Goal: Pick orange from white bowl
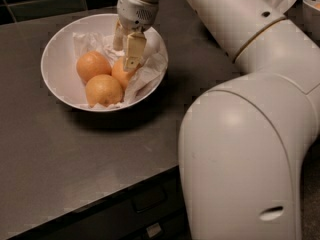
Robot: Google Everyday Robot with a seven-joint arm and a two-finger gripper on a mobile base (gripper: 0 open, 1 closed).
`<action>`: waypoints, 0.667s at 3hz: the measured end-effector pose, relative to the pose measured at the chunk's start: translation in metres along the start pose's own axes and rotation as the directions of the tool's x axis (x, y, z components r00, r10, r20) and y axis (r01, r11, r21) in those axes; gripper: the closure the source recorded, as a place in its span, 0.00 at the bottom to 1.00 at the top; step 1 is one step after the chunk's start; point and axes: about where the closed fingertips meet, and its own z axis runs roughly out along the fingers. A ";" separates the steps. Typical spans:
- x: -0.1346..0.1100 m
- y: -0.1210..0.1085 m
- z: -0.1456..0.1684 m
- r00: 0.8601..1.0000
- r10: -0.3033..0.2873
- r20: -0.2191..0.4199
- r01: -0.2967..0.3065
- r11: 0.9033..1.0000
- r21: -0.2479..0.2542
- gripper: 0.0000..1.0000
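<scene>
The white bowl (55,49), lined with crumpled white paper, stands on the dark counter at upper left. It holds three oranges: one at the left (92,65), one at the front (103,90), and one at the right (120,75). My gripper (123,59) reaches down into the bowl from above. Its fingers stand apart over the top of the right orange. The near finger (133,50) covers part of that orange, and the far finger (118,36) is behind it. No orange is lifted.
My large white arm (240,134) fills the right half of the view and hides the counter there. The dark counter (75,154) runs to its front edge below the bowl. Another white dish's rim (312,6) shows at the far top right.
</scene>
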 end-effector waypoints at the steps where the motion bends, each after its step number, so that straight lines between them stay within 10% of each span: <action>1: 0.000 0.000 0.000 1.000 0.000 0.000 0.000 1.000 0.000 0.42; 2: -0.001 -0.003 0.007 1.000 0.016 0.027 -0.016 1.000 0.017 0.38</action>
